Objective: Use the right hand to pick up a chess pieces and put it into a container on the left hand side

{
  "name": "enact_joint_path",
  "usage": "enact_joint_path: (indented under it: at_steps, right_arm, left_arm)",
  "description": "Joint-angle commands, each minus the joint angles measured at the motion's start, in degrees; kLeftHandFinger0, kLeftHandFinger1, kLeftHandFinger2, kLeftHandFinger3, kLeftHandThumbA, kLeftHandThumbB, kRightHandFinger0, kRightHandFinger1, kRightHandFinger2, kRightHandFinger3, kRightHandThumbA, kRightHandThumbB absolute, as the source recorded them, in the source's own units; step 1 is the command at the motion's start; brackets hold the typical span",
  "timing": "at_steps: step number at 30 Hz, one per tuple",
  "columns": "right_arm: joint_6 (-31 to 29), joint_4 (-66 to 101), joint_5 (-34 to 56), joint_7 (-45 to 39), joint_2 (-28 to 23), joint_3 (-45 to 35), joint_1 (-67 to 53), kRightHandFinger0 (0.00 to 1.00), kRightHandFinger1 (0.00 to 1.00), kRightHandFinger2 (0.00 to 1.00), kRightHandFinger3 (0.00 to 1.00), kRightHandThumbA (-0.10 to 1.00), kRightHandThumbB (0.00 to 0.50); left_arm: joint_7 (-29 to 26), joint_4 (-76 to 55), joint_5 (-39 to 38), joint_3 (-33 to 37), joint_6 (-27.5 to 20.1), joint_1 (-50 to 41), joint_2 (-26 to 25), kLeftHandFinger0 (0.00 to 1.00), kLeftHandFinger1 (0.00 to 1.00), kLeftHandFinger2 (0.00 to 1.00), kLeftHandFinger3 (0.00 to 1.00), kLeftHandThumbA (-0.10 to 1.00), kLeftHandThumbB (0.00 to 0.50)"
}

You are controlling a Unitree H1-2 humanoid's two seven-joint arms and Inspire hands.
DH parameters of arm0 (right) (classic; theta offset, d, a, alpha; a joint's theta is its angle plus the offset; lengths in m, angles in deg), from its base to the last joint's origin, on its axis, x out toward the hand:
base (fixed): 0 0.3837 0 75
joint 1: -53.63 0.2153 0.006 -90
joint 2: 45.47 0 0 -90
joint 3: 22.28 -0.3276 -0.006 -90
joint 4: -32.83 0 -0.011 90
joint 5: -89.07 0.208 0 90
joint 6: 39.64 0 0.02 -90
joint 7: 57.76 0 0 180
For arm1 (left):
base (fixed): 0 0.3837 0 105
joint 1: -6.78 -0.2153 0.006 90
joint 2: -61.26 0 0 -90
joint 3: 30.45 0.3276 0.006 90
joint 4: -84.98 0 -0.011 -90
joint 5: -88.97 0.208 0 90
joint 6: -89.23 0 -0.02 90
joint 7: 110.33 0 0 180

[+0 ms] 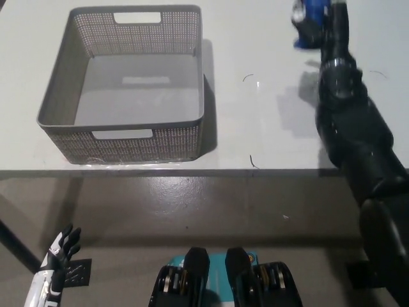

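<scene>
Chess piece: the blue chess piece is at the top right of the picture, up near the top edge. Only part of it shows. It is in the black right hand, lifted off the table.

Right hand: the black right hand is wrapped around the blue chess piece and grips it. The top of the hand is cut off by the picture's edge. The black arm reaches up from the bottom right, over the right side of the table.

Basket: the gray basket sits on the left part of the table, well apart from the chess piece. It has mesh walls with a handle slot in the near wall and one in the far wall. Nothing is in it.

Table: the white table fills the top half of the picture. A soft shadow lies on it under the arm. A few small dark marks show between the basket and the arm.

Left hand: the white left hand rests low at the bottom left, below the table's edge, well apart from everything else. Its dark fingers are spread and it holds nothing.

Floor: the gray-brown floor shows below the table's front edge.
</scene>
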Motion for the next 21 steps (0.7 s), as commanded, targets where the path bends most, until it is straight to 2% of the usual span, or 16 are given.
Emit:
enact_joint_path:
  at_steps: [1,5,8,9,12,13,16,17,18,19,20,21]
  right_arm:
    - [-0.9,9.9,-2.1,0.8,1.3,1.9,5.0,0.0,0.32,0.7,0.74,-0.1,0.11]
    - [4.0,16.1,-1.0,0.0,3.5,1.8,5.2,0.0,0.33,0.71,0.78,-0.1,0.108]
    - [7.9,19.8,-2.1,0.4,5.3,2.7,5.5,0.0,0.37,0.76,0.82,-0.1,0.124]
    - [8.5,20.8,-2.2,0.2,6.1,3.1,5.6,0.0,0.38,0.78,0.84,-0.1,0.125]
    - [9.3,21.8,-2.7,0.1,8.2,4.3,6.0,0.01,0.39,0.79,0.87,-0.1,0.12]
    - [8.0,20.8,-2.3,-0.3,9.7,4.8,6.6,0.0,0.4,0.8,0.89,-0.1,0.118]
    - [6.4,17.9,-2.8,0.0,12.1,5.8,7.8,0.0,0.37,0.75,0.85,-0.1,0.119]
    - [6.2,16.2,-3.2,0.7,13.7,6.3,8.4,0.0,0.36,0.74,0.8,-0.1,0.154]
    - [6.6,15.8,-3.5,1.2,14.3,6.5,8.6,0.0,0.36,0.73,0.79,-0.1,0.165]
    - [5.6,13.7,-3.8,0.9,14.9,7.2,9.1,0.01,0.33,0.67,0.75,-0.1,0.144]
    - [3.6,9.6,-4.5,1.3,16.0,8.1,10.0,0.01,0.24,0.46,0.58,-0.1,0.158]
    - [2.8,7.5,-3.5,0.5,16.8,8.0,10.3,0.0,0.16,0.41,0.53,-0.1,0.154]
  left_arm:
    - [0.1,0.2,-0.6,-0.8,-2.3,-0.5,-1.0,1.0,1.0,1.0,1.0,1.0,0.309]
    - [0.0,0.2,-0.2,-0.8,-2.5,-1.4,-0.9,1.0,1.0,1.0,1.0,1.0,0.335]
    - [0.2,0.1,-0.2,-0.6,-2.5,-2.0,-0.9,1.0,1.0,1.0,1.0,1.0,0.33]
    - [0.2,0.0,-0.2,-0.5,-2.4,-2.1,-0.9,1.0,1.0,1.0,1.0,1.0,0.312]
    - [0.4,0.2,0.2,-0.2,-2.4,-2.3,-0.9,1.0,1.0,1.0,1.0,1.0,0.331]
    - [0.3,0.5,0.9,0.0,-2.6,-2.3,-0.9,1.0,1.0,1.0,1.0,1.0,0.328]
    - [0.2,0.9,2.2,0.3,-2.8,-2.1,-0.7,1.0,1.0,1.0,1.0,1.0,0.345]
    - [0.2,0.8,2.2,0.5,-2.6,-2.0,-0.7,1.0,1.0,1.0,1.0,1.0,0.349]
    - [0.3,0.9,2.2,0.6,-2.5,-1.9,-0.7,1.0,1.0,1.0,1.0,1.0,0.349]
    - [0.4,0.9,2.2,0.7,-2.5,-1.8,-0.7,1.0,1.0,1.0,1.0,1.0,0.349]
    - [0.6,1.0,1.8,1.0,-2.4,-1.5,-0.6,1.0,1.0,1.0,1.0,1.0,0.355]
    - [0.6,0.9,2.0,1.3,-2.2,-1.5,-0.4,1.0,1.0,1.0,1.0,1.0,0.358]
